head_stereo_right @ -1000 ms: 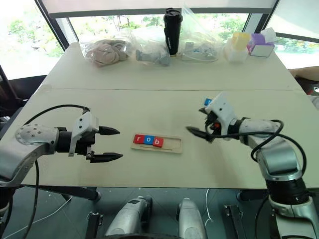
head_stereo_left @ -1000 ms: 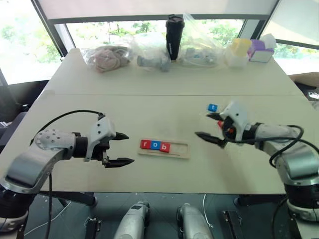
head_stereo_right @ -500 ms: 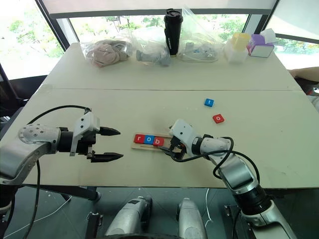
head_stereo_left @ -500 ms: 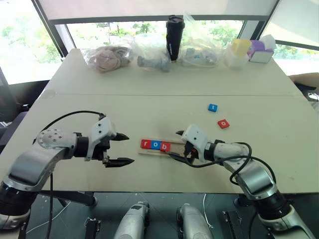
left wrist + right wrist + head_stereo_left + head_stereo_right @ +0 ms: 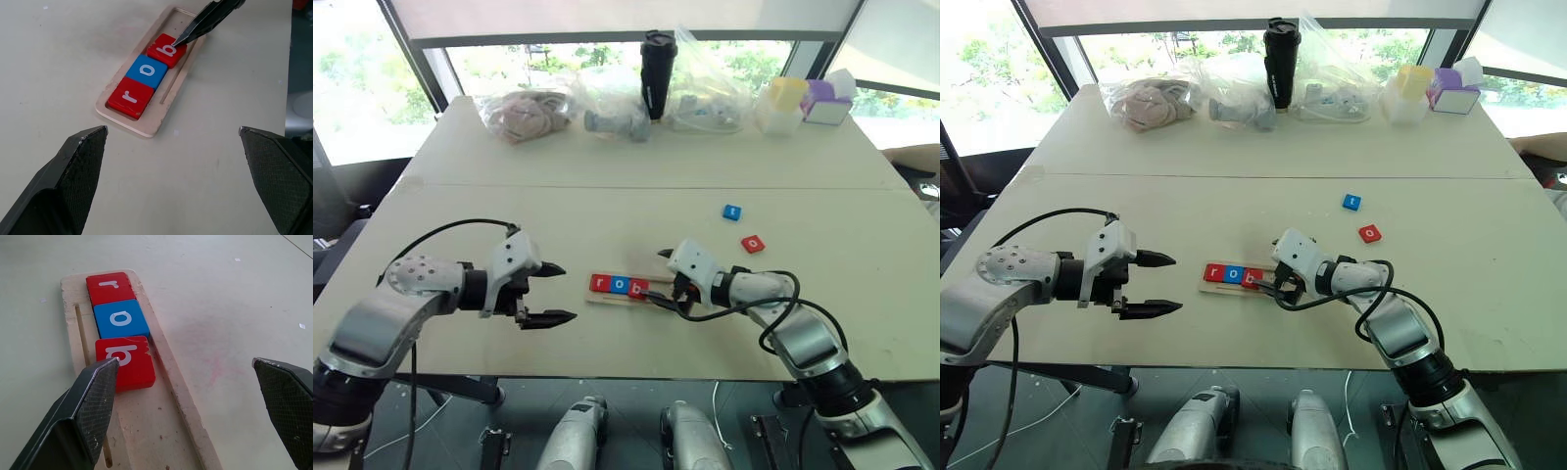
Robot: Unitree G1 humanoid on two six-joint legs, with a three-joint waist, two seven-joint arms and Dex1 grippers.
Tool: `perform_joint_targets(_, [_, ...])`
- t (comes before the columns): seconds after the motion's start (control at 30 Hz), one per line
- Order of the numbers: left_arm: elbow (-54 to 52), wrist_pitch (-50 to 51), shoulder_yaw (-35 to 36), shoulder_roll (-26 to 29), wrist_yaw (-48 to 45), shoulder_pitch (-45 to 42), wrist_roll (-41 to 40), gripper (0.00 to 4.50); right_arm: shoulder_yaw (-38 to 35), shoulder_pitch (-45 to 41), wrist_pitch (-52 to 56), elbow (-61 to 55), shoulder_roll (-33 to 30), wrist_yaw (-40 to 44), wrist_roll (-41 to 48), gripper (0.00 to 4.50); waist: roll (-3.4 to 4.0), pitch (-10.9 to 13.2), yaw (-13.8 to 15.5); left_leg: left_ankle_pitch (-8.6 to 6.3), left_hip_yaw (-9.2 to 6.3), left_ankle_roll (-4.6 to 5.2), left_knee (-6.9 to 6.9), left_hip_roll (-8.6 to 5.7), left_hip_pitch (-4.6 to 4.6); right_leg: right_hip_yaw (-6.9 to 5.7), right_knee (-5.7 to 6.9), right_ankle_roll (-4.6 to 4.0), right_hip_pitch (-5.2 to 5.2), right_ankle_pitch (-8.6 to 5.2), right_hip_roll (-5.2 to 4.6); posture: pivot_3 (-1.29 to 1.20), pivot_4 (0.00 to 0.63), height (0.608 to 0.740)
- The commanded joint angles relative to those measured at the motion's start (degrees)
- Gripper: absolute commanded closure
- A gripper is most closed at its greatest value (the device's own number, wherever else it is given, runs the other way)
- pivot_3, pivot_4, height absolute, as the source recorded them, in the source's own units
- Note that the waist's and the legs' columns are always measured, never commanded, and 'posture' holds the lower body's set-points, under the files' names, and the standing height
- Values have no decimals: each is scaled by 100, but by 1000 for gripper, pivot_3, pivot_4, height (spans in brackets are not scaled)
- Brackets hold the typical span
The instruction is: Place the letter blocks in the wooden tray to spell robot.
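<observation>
Jaws apart on right gripper (image 5: 663, 277), one fingertip touching red b block (image 5: 167, 49) in wooden tray (image 5: 124, 122), likely nudging it toward nine o'clock; left gripper (image 5: 557, 293) agape, idle.

Both arms wear smooth silver-grey shells over rounded joints, with black bands between the segments. The left arm's (image 5: 386, 318) shell beside the wooden tray (image 5: 636, 290) has a domed joint cap dotted with small screws. A thin black cable loops up from each forearm and runs into a white, boxy wrist housing. The left gripper (image 5: 551, 293) ends in two tapering black fingers (image 5: 73, 183) with a fine cross-hatched texture on their inner faces. The right gripper (image 5: 664, 278) carries the same black pointed fingers (image 5: 88, 416), equally textured, below its white housing.
</observation>
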Motion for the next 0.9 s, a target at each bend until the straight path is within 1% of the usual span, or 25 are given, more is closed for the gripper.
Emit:
perform_joint_targets(0.03, [-179,-46,114,-5,34,28,-28,0,-211,5,77,-465,33,123,249,63,0,0,0,0,0,0,0,0,0,0,1,0,-1,0,0,0,150,740])
perform_joint_targets(0.2, [-125,-70,67,-31,33,-29,-13,0,-127,275,351,-1043,-114,433,517,63,0,0,7,0,-1,0,-1,0,-1,0,3,0,-2,-1,-1,0,150,740])
perform_joint_targets(0.4, [-101,-76,50,-55,16,-68,2,0,125,249,109,-592,-28,358,177,63,0,0,-1,-1,-1,-2,0,1,-1,0,5,-2,-3,-2,-1,0,150,740])
perform_joint_targets(0.6, [-141,-52,77,-49,40,-38,-3,0,124,46,-209,-26,53,331,-3,63,0,0,0,0,-1,-1,0,0,-1,0,4,-1,-4,-1,0,0,150,740])
perform_joint_targets(0.9, [-199,-18,90,-61,96,16,-26,0,60,-90,-378,307,108,356,-31,63,0,0,1,0,-1,-1,0,0,-1,0,5,-1,-3,-1,0,0,150,740])
